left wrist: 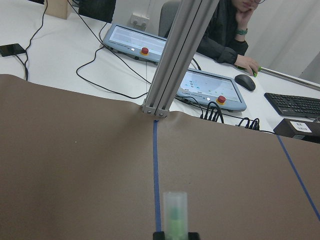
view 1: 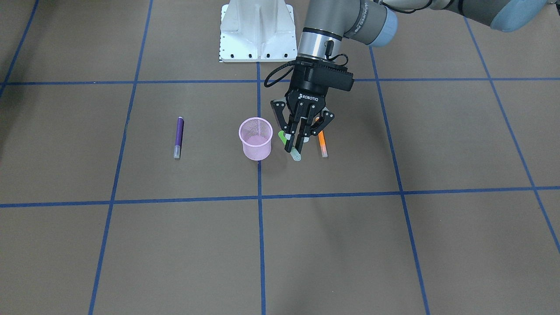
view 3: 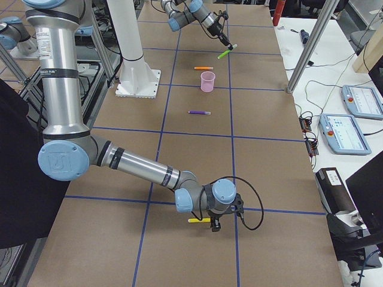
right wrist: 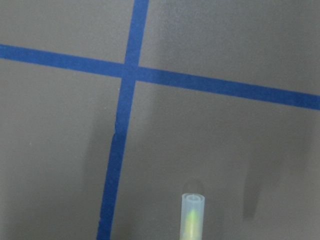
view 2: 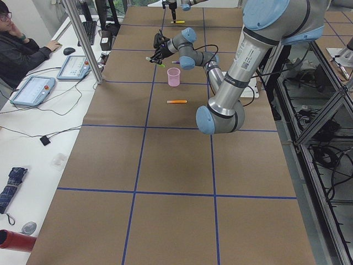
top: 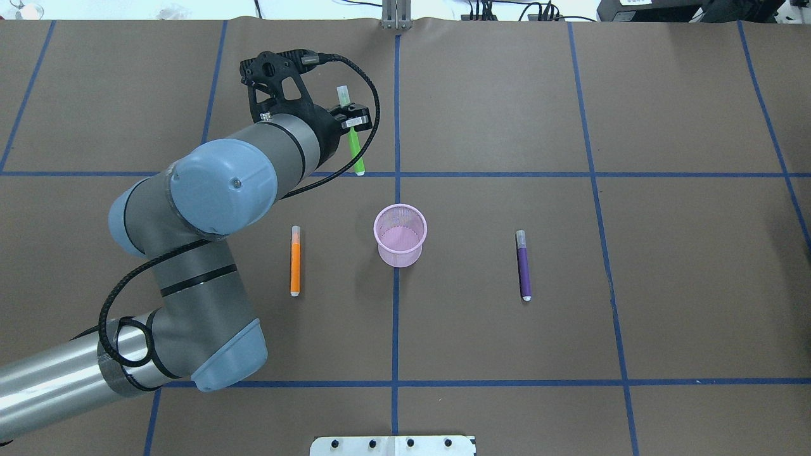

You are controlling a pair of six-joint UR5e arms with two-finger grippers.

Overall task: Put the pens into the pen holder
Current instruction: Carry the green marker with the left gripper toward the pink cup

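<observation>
Transfer is looking like the step in hand. My left claw point(view 1: 295, 144) is gripping the green pen point(top: 355, 149) partway along its barrel, jaws closed on it. It is holding the pen off the table beyond the holder point(top: 400, 235), on the side away from the robot's base and a little toward the robot's left. The pen is slanting rather than standing upright, pale cap pointing away from the holder.

The holder is standing upright and looking empty. The orange pen point(top: 295, 261) is lying flat on the holder's robot-left side and the purple pen point(top: 523, 265) on its robot-right side, both well apart from it.

Next, I am judging, the claw is needing to travel over the holder's mouth, tip the pen upright and only then let go, since a slanted pen is risking a catch on the rim. The right claw point(view 3: 214, 222) is sitting low, far from the holder, and I cannot tell whether it is open or closed.

Brown paper point(top: 633, 285) crossed by blue tape point(top: 507, 174) is covering the table. Past the holder, an operator point(view 2: 16, 49) is sitting at a white desk with tablets point(left wrist: 135, 42), behind a metal post point(left wrist: 175, 55).
</observation>
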